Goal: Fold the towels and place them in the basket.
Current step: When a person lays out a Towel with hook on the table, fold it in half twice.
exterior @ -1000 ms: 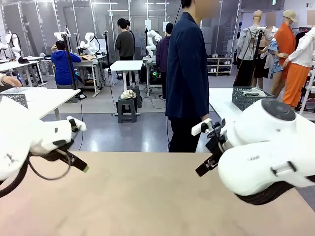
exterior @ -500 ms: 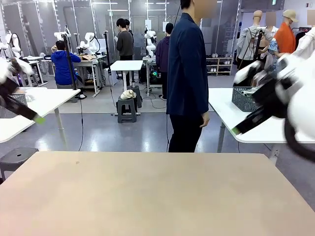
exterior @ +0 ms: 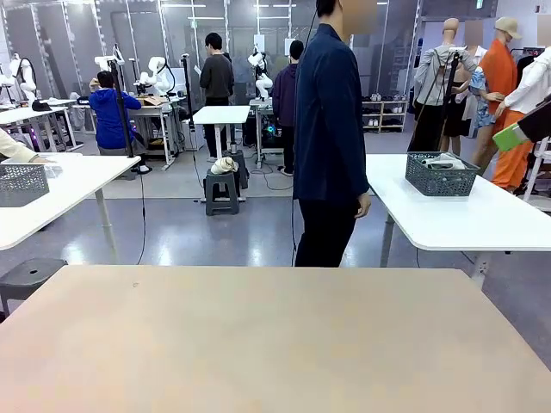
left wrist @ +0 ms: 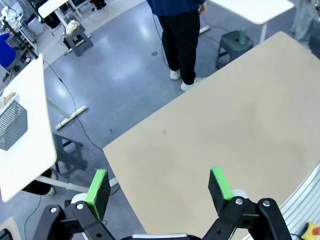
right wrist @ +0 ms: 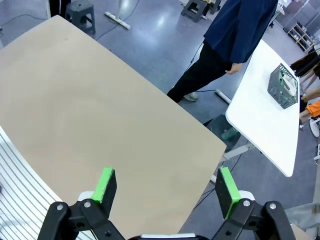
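The towels are out of view. My left gripper [left wrist: 159, 177] hangs open high above the bare tan table [left wrist: 235, 125], nothing between its green pads. My right gripper [right wrist: 166, 175] is also open and empty, high over the same table [right wrist: 85, 100]. In the front view one of its green pads [exterior: 510, 137] pokes in at the right edge. A dark grey mesh basket [exterior: 441, 173] stands on the white side table at the right, also seen in the right wrist view as the basket [right wrist: 282, 86]. Something pale lies in it, too small to tell.
A person in a dark blue jacket [exterior: 327, 129] stands just beyond the table's far edge, hands down. A second mesh basket [exterior: 21, 183] sits on the white table [exterior: 60, 185] at the left. Stools and cables lie on the floor between tables.
Both arms have swung up and outward from low over the table. The left one has left the front view. The person has barely moved.
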You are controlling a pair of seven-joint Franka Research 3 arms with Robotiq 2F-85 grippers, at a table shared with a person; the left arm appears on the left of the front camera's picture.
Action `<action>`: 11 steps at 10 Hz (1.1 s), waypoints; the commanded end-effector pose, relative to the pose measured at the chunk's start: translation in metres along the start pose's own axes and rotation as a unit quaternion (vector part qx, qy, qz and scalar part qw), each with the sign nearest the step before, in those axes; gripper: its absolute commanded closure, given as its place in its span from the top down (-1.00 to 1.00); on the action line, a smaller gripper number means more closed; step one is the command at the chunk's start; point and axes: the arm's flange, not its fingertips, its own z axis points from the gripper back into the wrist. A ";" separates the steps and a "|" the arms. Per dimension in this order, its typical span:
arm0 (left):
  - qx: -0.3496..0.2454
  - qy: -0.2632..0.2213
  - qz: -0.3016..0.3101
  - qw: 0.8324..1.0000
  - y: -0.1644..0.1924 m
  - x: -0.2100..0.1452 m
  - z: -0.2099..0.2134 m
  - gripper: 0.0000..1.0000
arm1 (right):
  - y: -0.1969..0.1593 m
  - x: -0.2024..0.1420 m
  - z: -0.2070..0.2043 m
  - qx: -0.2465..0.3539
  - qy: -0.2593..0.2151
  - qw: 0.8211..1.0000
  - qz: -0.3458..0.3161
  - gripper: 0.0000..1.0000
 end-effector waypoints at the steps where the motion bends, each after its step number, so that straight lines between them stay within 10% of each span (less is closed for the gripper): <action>1: -0.025 0.005 -0.006 1.000 0.001 -0.004 -0.005 1.00 | 0.002 -0.005 -0.012 -0.004 0.007 1.000 0.014 1.00; 7: -0.003 0.001 0.001 1.000 0.000 -0.001 0.001 1.00 | -0.007 0.006 0.000 0.032 0.001 0.999 0.014 1.00; 11: -0.094 -0.020 -0.044 0.994 0.067 0.049 0.029 1.00 | -0.064 0.060 0.052 0.078 -0.013 0.995 0.061 1.00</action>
